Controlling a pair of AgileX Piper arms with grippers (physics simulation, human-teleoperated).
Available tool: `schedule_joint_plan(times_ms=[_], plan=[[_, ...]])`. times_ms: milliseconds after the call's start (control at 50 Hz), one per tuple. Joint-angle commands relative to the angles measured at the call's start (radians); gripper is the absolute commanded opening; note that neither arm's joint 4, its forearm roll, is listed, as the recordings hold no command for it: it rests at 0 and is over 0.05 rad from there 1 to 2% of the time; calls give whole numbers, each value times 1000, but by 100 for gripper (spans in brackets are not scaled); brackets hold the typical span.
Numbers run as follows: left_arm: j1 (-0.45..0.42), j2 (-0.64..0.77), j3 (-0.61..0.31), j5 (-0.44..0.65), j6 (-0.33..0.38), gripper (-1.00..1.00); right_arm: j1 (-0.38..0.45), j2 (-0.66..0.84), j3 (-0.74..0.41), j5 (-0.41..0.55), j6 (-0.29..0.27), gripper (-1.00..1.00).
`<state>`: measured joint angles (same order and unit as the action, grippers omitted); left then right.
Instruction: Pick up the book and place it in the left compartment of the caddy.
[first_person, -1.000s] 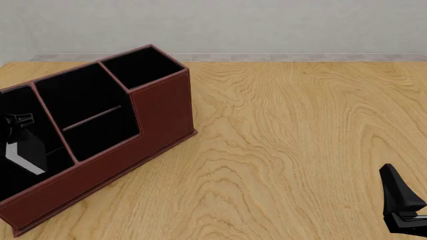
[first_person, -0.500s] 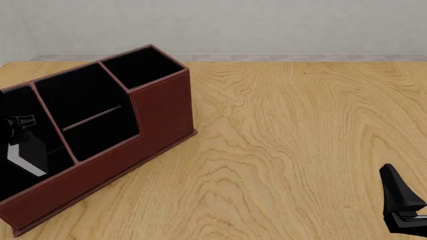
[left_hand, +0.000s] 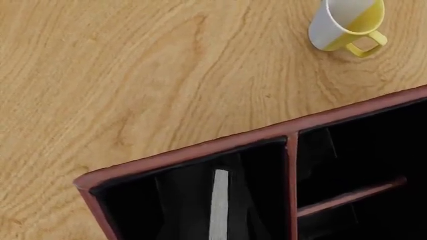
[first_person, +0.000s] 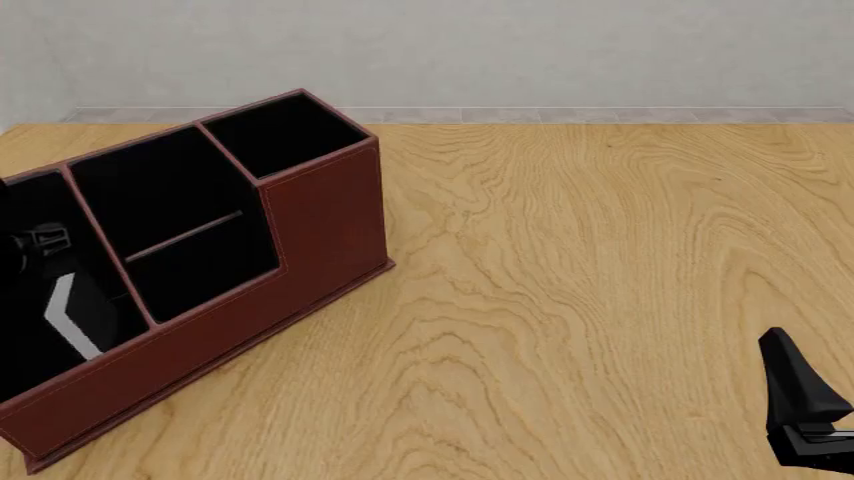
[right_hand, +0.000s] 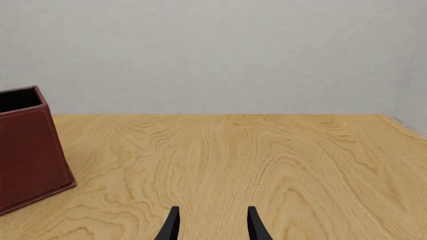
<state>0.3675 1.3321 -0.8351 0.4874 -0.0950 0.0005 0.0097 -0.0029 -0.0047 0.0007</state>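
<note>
A pale wall and wood-grain table (first_person: 574, 260) filled the front view. My left gripper (first_person: 40, 250) hung inside the left compartment (first_person: 34, 345) of the caddy (first_person: 327, 225), the book (first_person: 74, 312) just below it, tilted, white page edges showing; I could not tell whether the jaws gripped it. I judged it light, stiff and smooth-covered, best pinched across its covers near the spine. My right gripper (first_person: 801, 410) idled well to its right.

Through the left wrist, the book's white strip stood in that bay, with a mug (left_hand: 347, 22) beyond the caddy.

Through the right wrist, the fingers (right_hand: 172, 227) stood apart, empty, low over the table.
</note>
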Motion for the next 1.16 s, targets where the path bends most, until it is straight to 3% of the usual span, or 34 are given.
schedule_joint_plan(times_ms=[20,260,900,1160], plan=[[5,4,-6,5,-1,100,0,-3,-1,3,0,100],[-8,-36,-1,32,-5,100,0,-3,-1,3,0,100],[-35,-469,-6,360,-27,100,0,-3,-1,3,0,100],[-112,-668,2,497,-100,100,0,-3,-1,3,0,100]])
